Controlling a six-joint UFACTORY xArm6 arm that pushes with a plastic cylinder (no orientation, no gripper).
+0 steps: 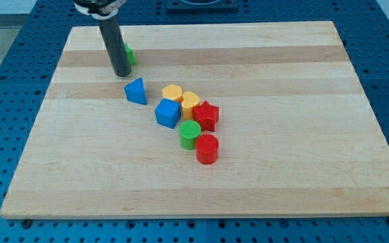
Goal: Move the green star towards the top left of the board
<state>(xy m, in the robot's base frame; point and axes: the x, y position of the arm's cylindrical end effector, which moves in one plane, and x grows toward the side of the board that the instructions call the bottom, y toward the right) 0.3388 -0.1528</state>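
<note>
A green block [130, 55], the green star, sits near the board's top left, mostly hidden behind my rod so its shape is hard to make out. My tip [121, 73] rests on the board just in front of it, at its lower left, touching or nearly touching it. A blue triangle block [136, 91] lies just below and to the right of my tip.
A cluster lies mid-board: yellow hexagon [172, 92], yellow heart-like block [190, 101], blue cube [168, 113], red star [206, 115], green cylinder [190, 135], red cylinder [207, 148]. The wooden board [296, 155] sits on a blue pegboard table.
</note>
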